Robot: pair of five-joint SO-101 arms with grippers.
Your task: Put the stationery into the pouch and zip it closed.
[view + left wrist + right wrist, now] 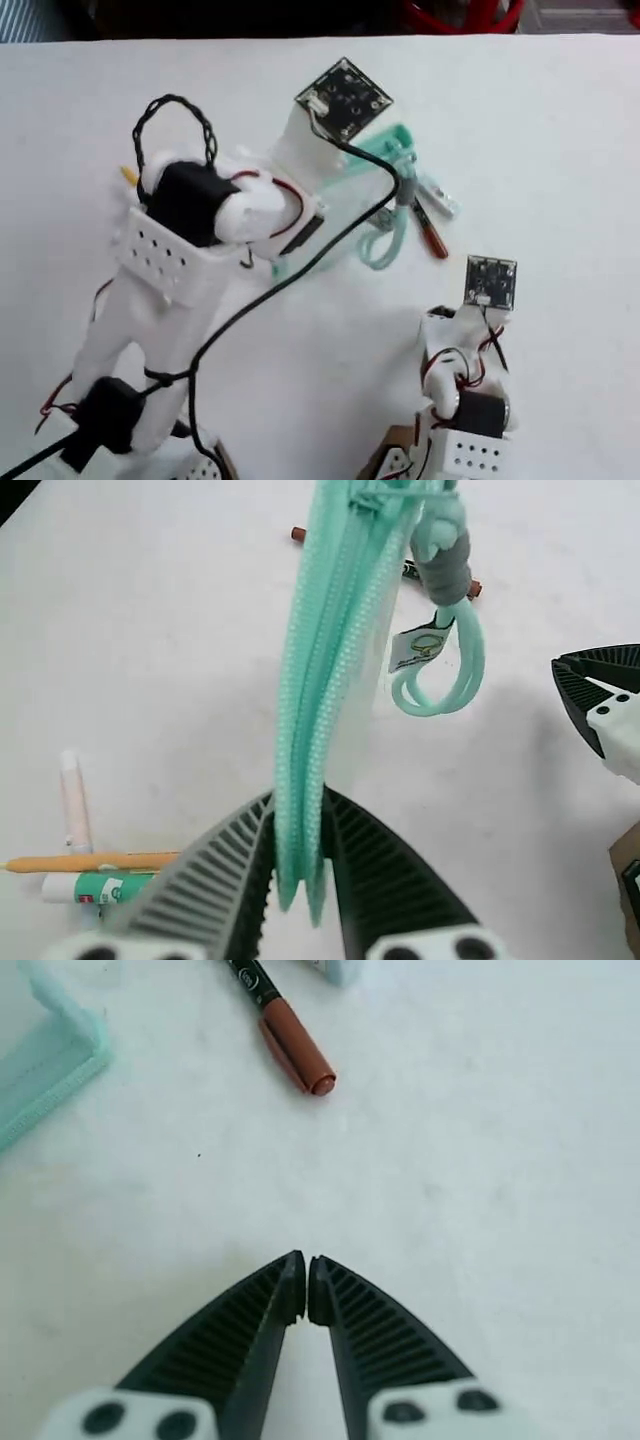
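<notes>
The left claw is pinching the zip edge of the teal pouch, and its fingers are pressing on either side of the fabric. Just beside it a pencil, a green-labelled tube and a white stick are lying on the white counter. Farther out, the pouch's cord is curling into a loop.

The right claw is sitting closed on nothing, tips meeting, over bare counter. Beyond it a brown-capped pen is lying flat, with a corner of the pouch near it.

In the high view, the right arm is sitting at the lower right and the left arm is stretching up the left half. The pouch is hanging just above the centre of the frame, and the pen is lying against its right side.
</notes>
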